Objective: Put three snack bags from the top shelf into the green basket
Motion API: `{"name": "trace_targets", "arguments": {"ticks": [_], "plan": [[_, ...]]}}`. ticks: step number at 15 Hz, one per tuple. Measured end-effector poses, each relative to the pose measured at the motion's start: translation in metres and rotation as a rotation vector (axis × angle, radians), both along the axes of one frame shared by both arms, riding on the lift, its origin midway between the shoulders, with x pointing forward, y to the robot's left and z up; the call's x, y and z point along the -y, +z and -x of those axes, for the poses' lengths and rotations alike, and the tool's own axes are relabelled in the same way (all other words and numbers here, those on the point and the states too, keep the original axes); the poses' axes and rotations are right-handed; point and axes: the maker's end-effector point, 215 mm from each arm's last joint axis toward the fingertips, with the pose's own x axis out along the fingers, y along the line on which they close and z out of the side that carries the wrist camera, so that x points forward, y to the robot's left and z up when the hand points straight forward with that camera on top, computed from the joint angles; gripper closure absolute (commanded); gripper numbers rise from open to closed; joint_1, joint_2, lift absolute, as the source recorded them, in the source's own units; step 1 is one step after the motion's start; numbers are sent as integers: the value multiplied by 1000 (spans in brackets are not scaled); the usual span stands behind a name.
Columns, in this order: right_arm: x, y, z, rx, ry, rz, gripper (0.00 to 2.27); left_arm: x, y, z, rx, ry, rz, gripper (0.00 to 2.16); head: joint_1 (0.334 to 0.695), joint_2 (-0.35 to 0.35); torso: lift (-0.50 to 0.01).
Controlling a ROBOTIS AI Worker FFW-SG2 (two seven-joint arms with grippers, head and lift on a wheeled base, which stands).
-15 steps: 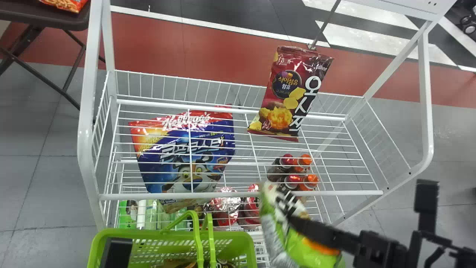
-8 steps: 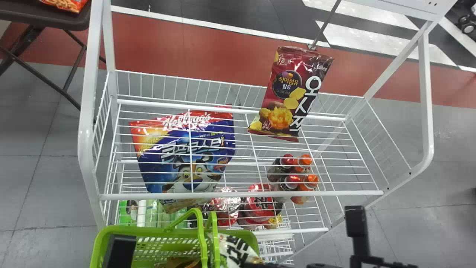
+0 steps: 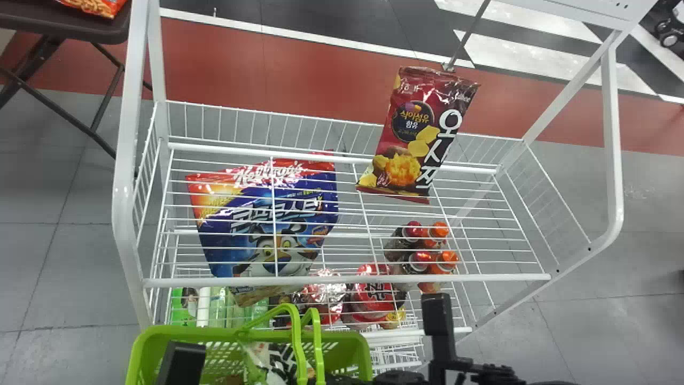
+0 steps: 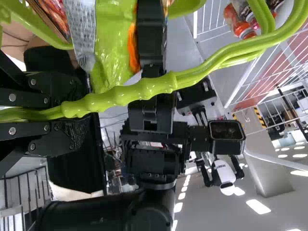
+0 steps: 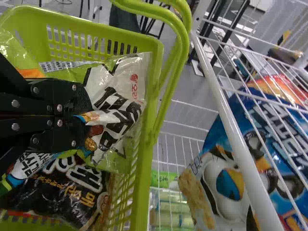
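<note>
Right gripper point(image 3: 342, 378) pinches a crumpled part of the white-and-green snack bag point(image 3: 271, 357) inside the green basket point(image 3: 140, 350), alongside a black snack bag point(image 5: 62, 187), while the left gripper point(image 4: 79, 114) clasps the basket's handles point(image 4: 120, 95) near the white wire rack point(image 3: 347, 279).

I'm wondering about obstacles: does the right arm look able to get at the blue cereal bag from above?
Probably not: the right gripper is closed on the white-and-green snack bag, and the wire shelf lies across the blue cereal bag.
</note>
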Motion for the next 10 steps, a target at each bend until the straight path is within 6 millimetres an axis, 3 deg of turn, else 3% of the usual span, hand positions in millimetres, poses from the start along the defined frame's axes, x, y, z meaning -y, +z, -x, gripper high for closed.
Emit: {"name": "trace_targets", "arguments": {"ticks": [1, 2, 3, 4, 5, 7, 10], "plan": [[-4, -8, -1, -3, 7, 6, 2233, 0, 1, 1, 1, 0, 0, 2142, 695, -350, -50], [-6, -19, 2, -22, 19, 22, 2040, 0, 1, 1, 2, -1, 1, 2142, 695, -350, -50], [-6, -31, 6, -42, 34, 41, 1578, 0, 1, 2, 1, -1, 0, 2142, 695, -350, -50], [-5, -38, 9, -54, 43, 55, 343, 0, 1, 3, 0, -1, 0, 2142, 695, -350, -50], [-3, -41, 12, -60, 49, 66, -2, 0, 1, 3, -1, -1, 0, 2142, 695, -350, -50], [10, -31, 13, -41, 39, 94, 19, 0, 0, 3, -4, -1, -1, 2142, 695, -350, -50], [48, -3, 2, 26, -20, 159, 56, 0, -2, 4, -8, -1, -2, 2142, 695, -350, -50]]}}
